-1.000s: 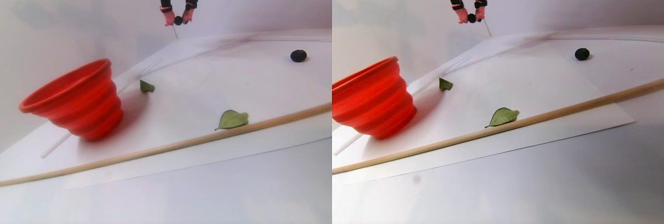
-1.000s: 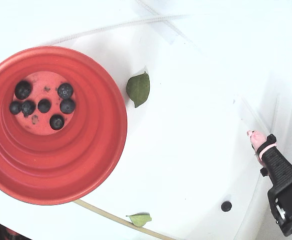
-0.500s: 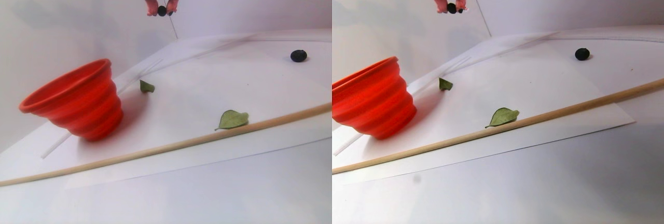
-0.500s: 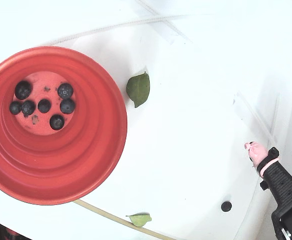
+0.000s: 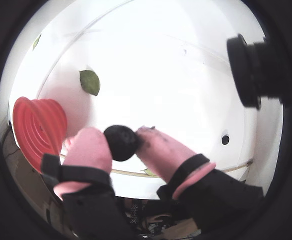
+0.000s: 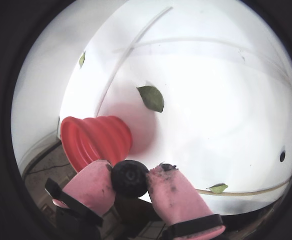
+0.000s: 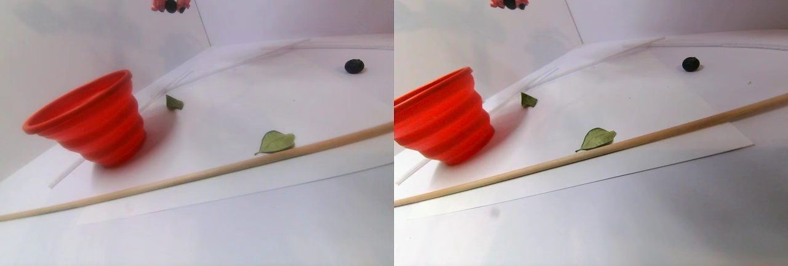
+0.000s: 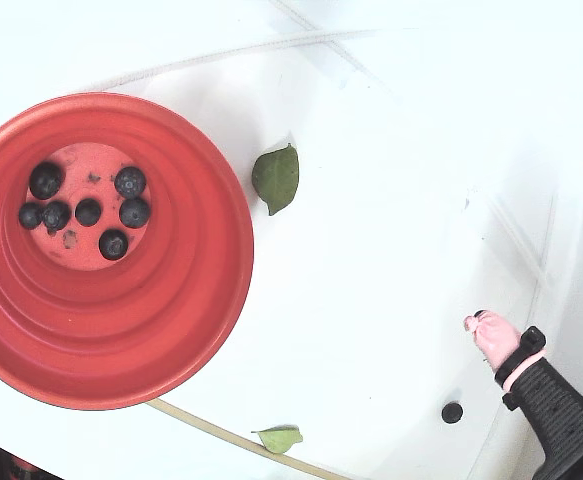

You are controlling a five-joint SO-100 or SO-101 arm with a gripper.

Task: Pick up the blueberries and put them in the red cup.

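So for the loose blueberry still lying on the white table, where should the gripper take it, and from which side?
Take the loose blueberry across its widest middle, coming straight down from above. It is small, round and alone on the table, apart from the leaves and stick, so any pinch direction looks workable. The gripper is presently shut on another blueberry, away from the red cup.
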